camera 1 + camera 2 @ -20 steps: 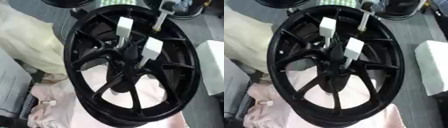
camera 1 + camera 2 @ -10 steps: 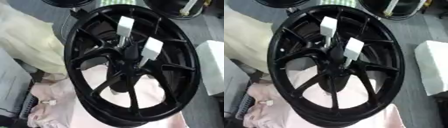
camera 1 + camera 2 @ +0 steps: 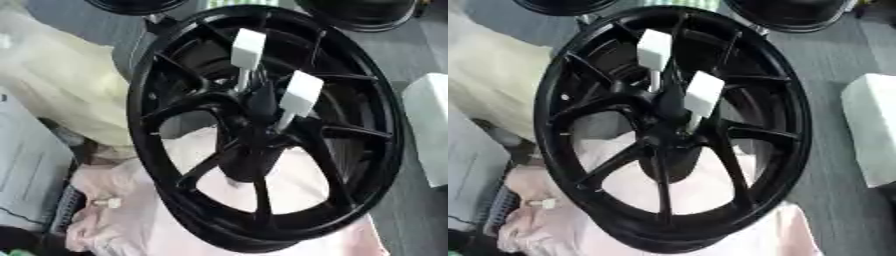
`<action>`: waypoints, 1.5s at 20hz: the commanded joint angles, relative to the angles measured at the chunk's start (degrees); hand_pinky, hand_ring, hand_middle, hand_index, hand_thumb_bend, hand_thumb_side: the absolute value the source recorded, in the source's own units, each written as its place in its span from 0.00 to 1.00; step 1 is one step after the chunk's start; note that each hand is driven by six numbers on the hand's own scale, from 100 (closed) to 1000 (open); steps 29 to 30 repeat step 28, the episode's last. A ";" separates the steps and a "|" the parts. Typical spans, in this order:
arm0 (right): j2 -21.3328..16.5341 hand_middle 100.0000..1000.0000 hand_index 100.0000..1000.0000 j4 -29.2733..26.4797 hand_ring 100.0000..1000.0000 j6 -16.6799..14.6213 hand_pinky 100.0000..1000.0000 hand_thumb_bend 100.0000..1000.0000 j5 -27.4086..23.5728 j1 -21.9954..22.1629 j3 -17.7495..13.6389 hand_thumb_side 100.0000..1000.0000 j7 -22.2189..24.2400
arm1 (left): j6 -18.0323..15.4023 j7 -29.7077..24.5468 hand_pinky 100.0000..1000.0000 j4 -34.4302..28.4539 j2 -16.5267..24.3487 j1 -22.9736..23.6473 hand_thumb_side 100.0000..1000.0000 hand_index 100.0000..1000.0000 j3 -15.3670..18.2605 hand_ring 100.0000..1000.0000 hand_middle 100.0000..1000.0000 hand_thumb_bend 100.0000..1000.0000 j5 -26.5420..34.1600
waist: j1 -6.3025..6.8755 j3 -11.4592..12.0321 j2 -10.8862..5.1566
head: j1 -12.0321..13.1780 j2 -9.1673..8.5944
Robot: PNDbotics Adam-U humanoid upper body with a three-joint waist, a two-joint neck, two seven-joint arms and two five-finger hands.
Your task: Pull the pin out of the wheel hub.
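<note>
A large black spoked wheel (image 3: 385, 140) lies tilted across the middle of both views. Two pins stand in its hub (image 3: 258, 107), each a thin grey shaft topped by a flat white rectangular tab. One tab (image 3: 248, 48) is the farther one, the other tab (image 3: 302, 93) sits nearer and to the right. Both shafts run down into the dark centre of the hub, where their lower ends are hidden. Neither of my hands shows in either view.
A pink cloth (image 3: 131, 220) lies under the wheel's near side, with a small white object (image 3: 109, 202) on it. A cream cover (image 3: 61, 85) is at the left, a white box (image 3: 430, 125) at the right, and more black wheels (image 3: 359, 12) are behind.
A slim silver and white part that reached over the rim's top right a second ago has drawn out of view. Both pins stand as before. The view has shifted slightly.
</note>
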 commanded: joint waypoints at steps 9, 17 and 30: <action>9.34 0.79 0.83 -13.40 0.84 2.91 0.80 0.25 16.84 8.68 -12.33 0.68 -23.01 | -0.83 0.43 0.48 -1.41 0.48 -2.00 0.85 0.60 0.65 0.50 0.50 0.01 0.81 | 1.85 0.38 0.58 | -0.29 -0.84; 15.83 0.47 0.60 -25.12 0.52 12.25 0.63 0.50 9.60 8.78 -12.30 0.01 -35.36 | -0.74 0.12 0.48 -1.81 0.41 -3.13 0.84 0.60 0.10 0.50 0.50 0.01 0.91 | 1.97 0.60 0.79 | -0.13 -0.87; 31.53 0.47 0.59 -43.33 0.49 21.64 0.58 0.47 3.78 -0.50 -7.12 0.00 -31.80 | -0.58 -1.12 0.48 -3.69 -0.67 -7.21 0.81 0.60 -1.96 0.50 0.50 0.02 1.00 | 1.78 1.58 0.58 | -0.11 -0.03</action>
